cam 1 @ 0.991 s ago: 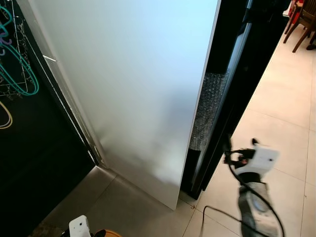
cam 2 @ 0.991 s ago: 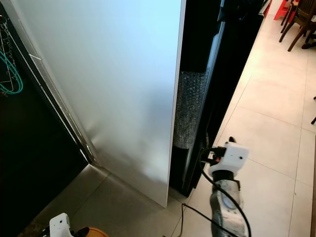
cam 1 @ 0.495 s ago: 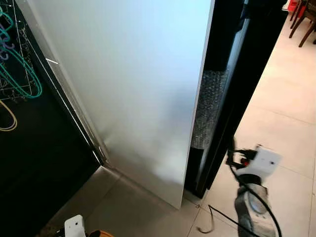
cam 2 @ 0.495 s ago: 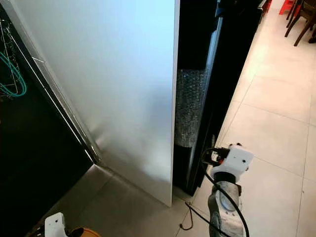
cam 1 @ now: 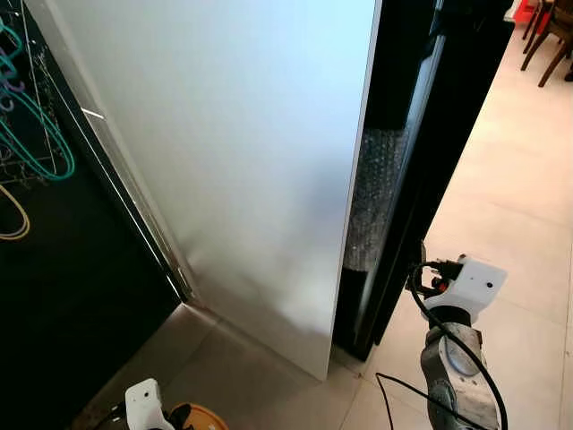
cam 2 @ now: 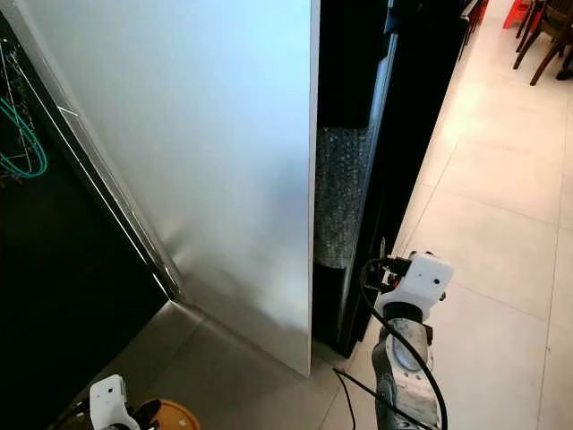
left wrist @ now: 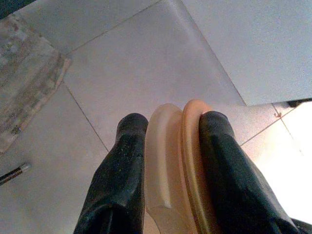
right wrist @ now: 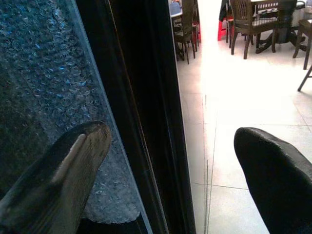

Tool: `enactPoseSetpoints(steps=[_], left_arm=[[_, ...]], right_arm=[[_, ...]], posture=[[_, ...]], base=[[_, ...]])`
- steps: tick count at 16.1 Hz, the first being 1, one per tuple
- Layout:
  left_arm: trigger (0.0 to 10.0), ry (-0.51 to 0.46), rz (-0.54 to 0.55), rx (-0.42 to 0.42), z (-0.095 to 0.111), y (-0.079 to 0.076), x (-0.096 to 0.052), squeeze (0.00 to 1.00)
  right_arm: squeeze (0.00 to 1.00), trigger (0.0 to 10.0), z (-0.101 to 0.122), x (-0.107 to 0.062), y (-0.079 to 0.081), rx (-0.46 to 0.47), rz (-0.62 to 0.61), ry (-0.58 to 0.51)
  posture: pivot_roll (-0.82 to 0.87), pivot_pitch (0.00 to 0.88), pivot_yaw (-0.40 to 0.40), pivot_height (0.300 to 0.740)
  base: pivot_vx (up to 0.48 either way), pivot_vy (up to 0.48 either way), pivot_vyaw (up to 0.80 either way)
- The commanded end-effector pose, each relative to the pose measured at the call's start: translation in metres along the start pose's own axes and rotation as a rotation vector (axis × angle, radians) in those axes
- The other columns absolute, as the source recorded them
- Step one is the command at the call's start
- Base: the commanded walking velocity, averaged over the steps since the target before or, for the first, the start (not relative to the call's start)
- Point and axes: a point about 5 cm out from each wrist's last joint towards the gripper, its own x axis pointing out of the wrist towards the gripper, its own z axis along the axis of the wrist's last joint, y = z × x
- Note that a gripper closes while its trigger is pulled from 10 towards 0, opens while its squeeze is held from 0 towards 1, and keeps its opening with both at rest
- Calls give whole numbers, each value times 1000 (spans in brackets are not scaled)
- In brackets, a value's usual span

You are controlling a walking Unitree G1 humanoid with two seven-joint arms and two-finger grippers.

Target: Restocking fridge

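Observation:
The fridge's tall silver door (cam 1: pixel 233 161) stands ajar, its broad face to me. Beside it is a black glass door (cam 1: pixel 448 134), and bubble wrap (cam 1: pixel 372 197) shows in the gap between them. My right gripper (right wrist: pixel 168 170) is open low at that gap, one finger (right wrist: pixel 63 170) before the bubble wrap, the other (right wrist: pixel 273 175) on the floor side, and the black door's edge (right wrist: pixel 141 112) runs between them. Low at my left, my left gripper (left wrist: pixel 173 124) is shut on a peach-and-orange round dish (left wrist: pixel 175 161), held on edge above the floor.
Teal clothes hangers (cam 1: pixel 36 134) hang on a wire rack in the dark space at the left. A black cable (cam 1: pixel 394 385) trails on the pale tiled floor by my right arm. Wooden chairs (right wrist: pixel 253 24) stand far off. A worn mat (left wrist: pixel 24 83) lies below the left gripper.
My right gripper has sunk a little and shifted at the black door's edge. At the bottom left the wrist and orange dish show more. The camera shifted slightly.

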Motion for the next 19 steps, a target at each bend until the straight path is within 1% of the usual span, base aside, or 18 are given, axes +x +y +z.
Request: enactPoseSetpoints(steps=[1, 2, 7, 10, 12, 14, 15, 18, 19], left_arm=[[10000, 12, 19, 5, -3, 4, -1, 0], [10000, 12, 27, -6, -4, 6, -2, 0], [10000, 25, 29, -1, -8, 9, -3, 0], [10000, 26, 26, -5, -9, 8, -3, 0], [10000, 29, 29, -11, -11, 9, -3, 0], [10000, 33, 34, -11, -12, 10, -4, 0], [10000, 36, 35, -10, -13, 11, -4, 0], [10000, 44, 41, -9, -16, 14, -5, 0], [10000, 42, 42, -10, -16, 14, -5, 0]], right_arm=[[0, 10000, 5, 1, 6, -2, 21, -15], [0, 10000, 5, 2, 8, -12, 30, -5], [0, 10000, 5, 4, 10, -14, 37, 0], [0, 10000, 6, 4, 9, -14, 12, -7], [0, 10000, 4, -1, 0, -8, -59, -7], [0, 10000, 4, -3, -5, -20, -99, -5], [0, 10000, 4, -4, -7, -16, -113, -9], [0, 10000, 4, -4, -7, -13, -105, -5], [0, 10000, 4, -4, -4, -11, -94, -9]], posture=[[-66, 0, 48, 740], [-66, 0, 48, 740], [-68, 0, 45, 740], [-60, 0, 37, 740], [-61, 0, 38, 740], [-61, 0, 40, 740], [-61, 0, 39, 740], [-60, 0, 42, 740], [-58, 0, 41, 740]], base=[[262, 0, 0], [266, 0, 0], [277, 0, 0], [0, 0, 0], [0, 0, 0], [0, 0, 0], [0, 0, -656], [0, 0, -788], [0, 0, 0]])
